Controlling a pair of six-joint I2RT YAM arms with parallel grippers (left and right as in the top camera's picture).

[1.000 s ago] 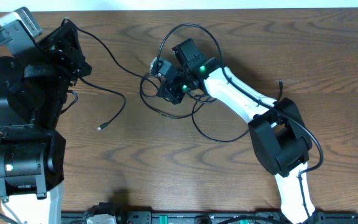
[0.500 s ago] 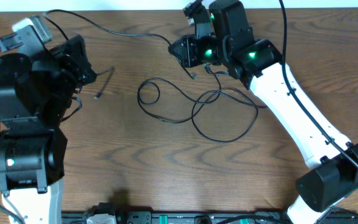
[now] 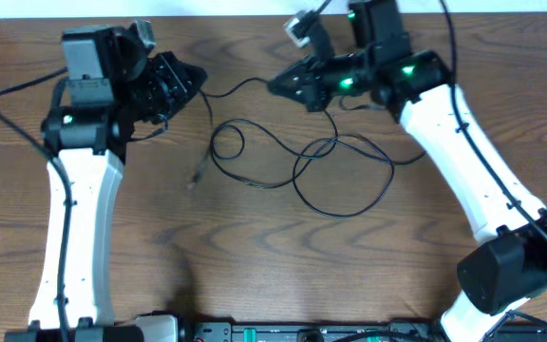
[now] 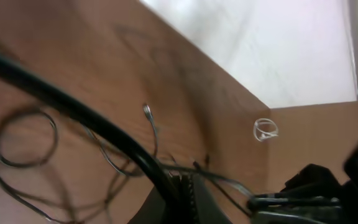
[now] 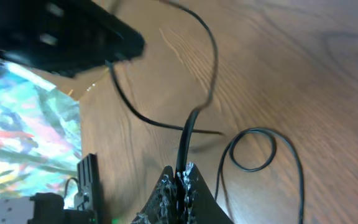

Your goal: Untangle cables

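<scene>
Left gripper (image 3: 196, 78) and right gripper (image 3: 276, 85) each pinch the cables (image 3: 342, 215) (slack loops lie on the table (image 3: 254, 271)).

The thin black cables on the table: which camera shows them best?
The overhead view: the cables show whole, loops and all. The left wrist view shows blurred loops and one plug end; the right wrist view shows one loop and a strand running into the right gripper.
</scene>
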